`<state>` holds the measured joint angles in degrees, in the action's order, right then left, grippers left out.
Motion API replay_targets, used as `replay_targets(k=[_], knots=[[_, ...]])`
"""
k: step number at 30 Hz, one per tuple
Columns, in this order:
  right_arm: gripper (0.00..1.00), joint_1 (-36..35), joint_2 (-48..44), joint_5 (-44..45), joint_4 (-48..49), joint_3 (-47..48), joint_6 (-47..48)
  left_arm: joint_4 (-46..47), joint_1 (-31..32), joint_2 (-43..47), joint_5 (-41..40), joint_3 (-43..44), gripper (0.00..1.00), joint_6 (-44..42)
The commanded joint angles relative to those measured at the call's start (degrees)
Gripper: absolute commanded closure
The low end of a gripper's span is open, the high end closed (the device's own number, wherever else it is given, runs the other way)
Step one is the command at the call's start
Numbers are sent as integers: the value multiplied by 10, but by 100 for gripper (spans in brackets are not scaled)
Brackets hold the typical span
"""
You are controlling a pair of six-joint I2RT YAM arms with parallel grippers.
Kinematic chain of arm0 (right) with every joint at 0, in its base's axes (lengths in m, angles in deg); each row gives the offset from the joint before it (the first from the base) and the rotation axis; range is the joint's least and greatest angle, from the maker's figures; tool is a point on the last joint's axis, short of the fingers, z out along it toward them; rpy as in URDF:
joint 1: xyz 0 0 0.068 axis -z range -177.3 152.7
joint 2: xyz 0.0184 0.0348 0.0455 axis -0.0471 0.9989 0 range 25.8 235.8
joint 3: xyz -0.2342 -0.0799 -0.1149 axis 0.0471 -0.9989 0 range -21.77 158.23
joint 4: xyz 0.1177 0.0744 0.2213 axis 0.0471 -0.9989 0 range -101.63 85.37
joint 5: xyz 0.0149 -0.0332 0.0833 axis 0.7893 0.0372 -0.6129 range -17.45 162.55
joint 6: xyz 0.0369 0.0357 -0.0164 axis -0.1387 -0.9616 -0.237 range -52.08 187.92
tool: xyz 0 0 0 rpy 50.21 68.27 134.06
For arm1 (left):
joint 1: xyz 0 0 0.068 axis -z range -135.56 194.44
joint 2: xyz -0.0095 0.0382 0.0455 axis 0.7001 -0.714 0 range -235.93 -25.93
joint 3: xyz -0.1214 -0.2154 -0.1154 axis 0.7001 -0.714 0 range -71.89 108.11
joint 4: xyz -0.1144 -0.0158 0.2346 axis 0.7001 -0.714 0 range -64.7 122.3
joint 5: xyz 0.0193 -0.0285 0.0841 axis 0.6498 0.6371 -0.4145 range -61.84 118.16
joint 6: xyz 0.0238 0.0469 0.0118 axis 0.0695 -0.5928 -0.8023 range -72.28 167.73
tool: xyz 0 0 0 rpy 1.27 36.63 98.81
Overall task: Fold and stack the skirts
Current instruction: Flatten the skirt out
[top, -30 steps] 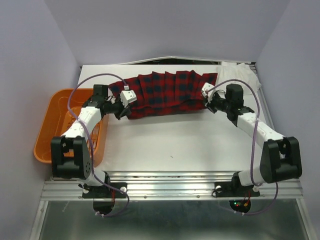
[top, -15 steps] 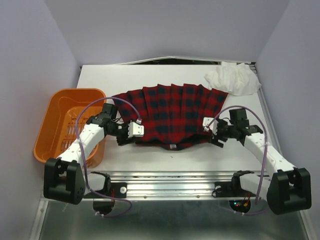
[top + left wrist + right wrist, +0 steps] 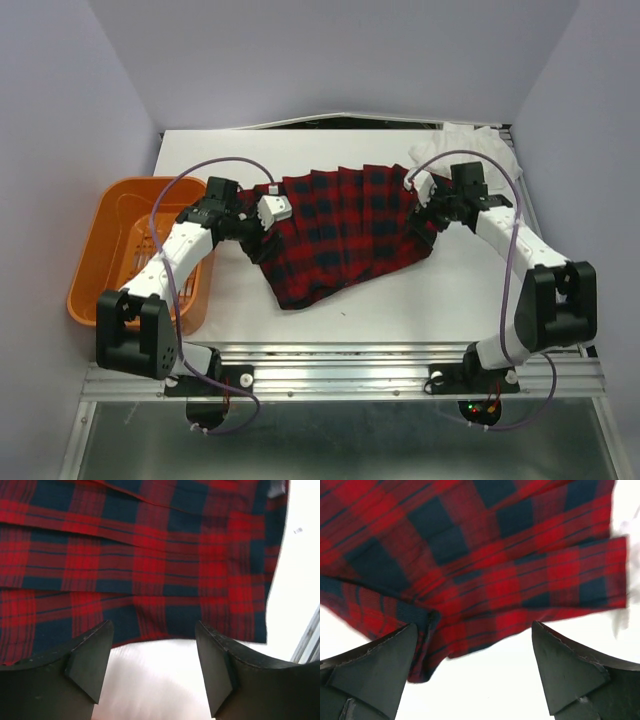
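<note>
Top external view is showing the plaid skirt (image 3: pixel 340 230) lying spread but skewed at the centre of the table (image 3: pixel 430 290), its lower edge sagging toward 7 o'clock. The left gripper (image 3: pixel 152 630) is sitting at the skirt's 10 o'clock corner and the right gripper (image 3: pixel 474 630) at its 2 o'clock corner. Both wrist views are showing jaws parted, gripping nothing. Risk: the pleats are bunching, so a pinch here is likely taking one layer only and folding crooked.
</note>
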<state>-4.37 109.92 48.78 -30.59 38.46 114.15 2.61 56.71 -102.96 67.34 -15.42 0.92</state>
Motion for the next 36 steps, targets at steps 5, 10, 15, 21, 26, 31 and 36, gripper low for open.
replay_targets(k=[5, 10, 15, 21, 26, 31, 36], knots=[[0, 5, -25, -22, -95, 52, 125, 74, -1, -25, -28, 24, 27, 143], [0, 5, -179, 15, -92, -63, 216, 82, -1, -43, -45, 17, 33, 159], [8, 5, -160, 43, 56, -116, 97, 82, 1, -75, -69, 24, 38, 186], [30, 5, 109, 5, 35, 107, -43, 48, 2, -135, -125, 64, 41, 219], [45, 5, 246, 14, -48, 217, -49, 13, 2, -153, -161, 82, 41, 225], [50, -16, 233, 40, -66, 129, -19, -1, 3, -165, -162, 76, 41, 240], [51, -98, 164, 59, -120, 11, -24, -11, 5, -183, -159, 81, 42, 250]])
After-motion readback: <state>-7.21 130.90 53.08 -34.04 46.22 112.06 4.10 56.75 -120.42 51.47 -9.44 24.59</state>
